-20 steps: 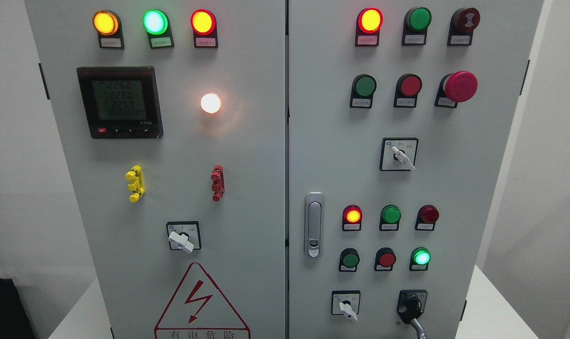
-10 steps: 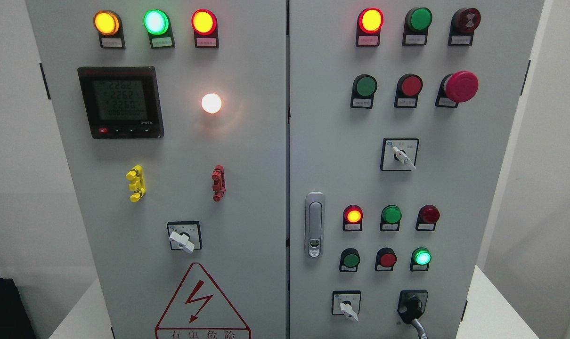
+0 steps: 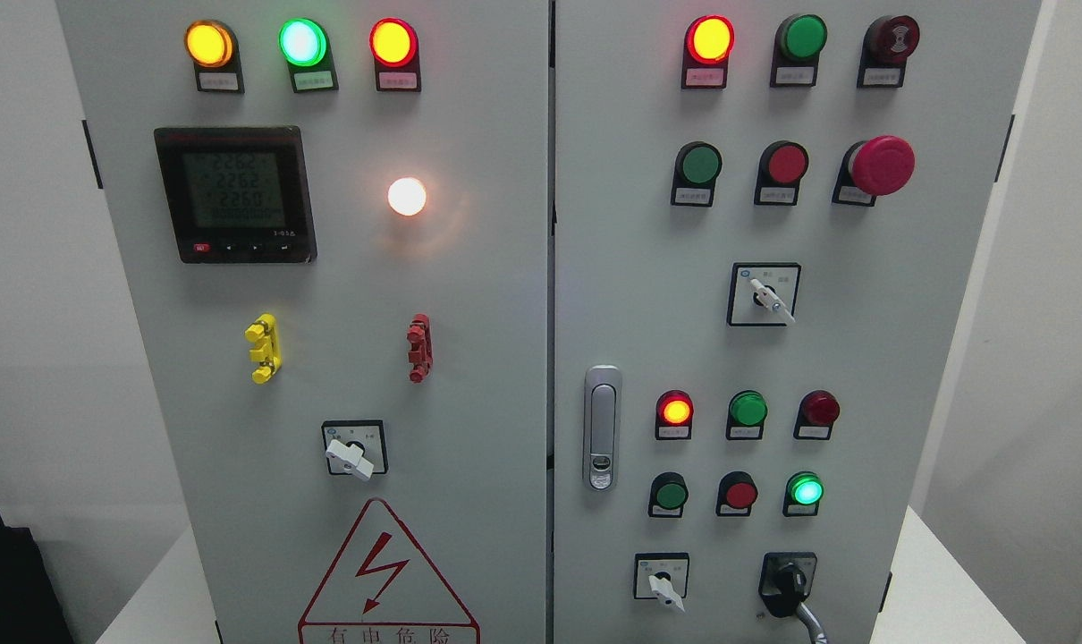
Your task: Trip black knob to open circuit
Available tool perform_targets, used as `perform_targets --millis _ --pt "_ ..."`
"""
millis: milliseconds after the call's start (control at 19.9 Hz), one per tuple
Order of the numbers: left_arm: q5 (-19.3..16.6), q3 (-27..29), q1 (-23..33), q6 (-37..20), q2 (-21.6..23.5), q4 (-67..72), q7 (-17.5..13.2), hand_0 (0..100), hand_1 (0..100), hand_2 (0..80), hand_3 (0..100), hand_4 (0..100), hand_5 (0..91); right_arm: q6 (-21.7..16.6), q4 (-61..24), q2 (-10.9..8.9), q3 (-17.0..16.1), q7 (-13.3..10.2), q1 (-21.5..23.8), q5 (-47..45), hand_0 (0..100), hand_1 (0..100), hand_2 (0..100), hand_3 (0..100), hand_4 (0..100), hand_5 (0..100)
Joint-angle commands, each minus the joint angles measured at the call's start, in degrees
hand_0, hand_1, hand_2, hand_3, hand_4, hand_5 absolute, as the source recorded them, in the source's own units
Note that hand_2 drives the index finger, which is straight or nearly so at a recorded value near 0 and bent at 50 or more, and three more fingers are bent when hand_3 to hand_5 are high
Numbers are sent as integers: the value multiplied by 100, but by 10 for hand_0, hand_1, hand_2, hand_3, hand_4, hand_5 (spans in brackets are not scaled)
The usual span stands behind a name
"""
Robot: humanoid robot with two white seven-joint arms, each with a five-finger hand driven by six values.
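The black knob (image 3: 790, 582) sits at the lower right of the right-hand cabinet door, on a black square plate, with the grey tip of my arm's tool reaching in from below right. Just to its left is a white-handled selector switch (image 3: 661, 581). Above the knob a green lamp (image 3: 807, 490) is lit, and a red lamp (image 3: 675, 410) glows higher up. Of my arms, only the grey tool tip at the knob shows in the head view.
The grey cabinet (image 3: 505, 358) has two doors full of lamps, push buttons and a red mushroom stop button (image 3: 881, 165). A silver door latch (image 3: 602, 427) stands near the centre seam. The left door carries a digital meter (image 3: 235, 194) and a white selector (image 3: 353, 454). A dark object (image 3: 9, 581) shows at lower left.
The whole cabinet has shifted a few pixels to the right in the picture, so my head view has moved slightly. The meter digits changed. No switch or lamp has changed.
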Motion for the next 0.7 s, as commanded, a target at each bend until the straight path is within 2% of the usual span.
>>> perform_targets --millis 0,502,652 --pt "14 5 -2 7 -14 6 2 120 389 0 0 0 0 -98 -79 -9 -41 65 -13 -18 739 868 34 1000 1000 954" --pt "14 5 -2 -2 -5 6 2 120 389 0 0 0 0 -107 -61 35 -313 56 -13 -27 759 882 43 1000 1000 948" --pt "14 5 -2 7 -5 6 2 120 389 0 0 0 0 -116 -175 35 -331 56 48 -36 870 931 52 1000 1000 927"
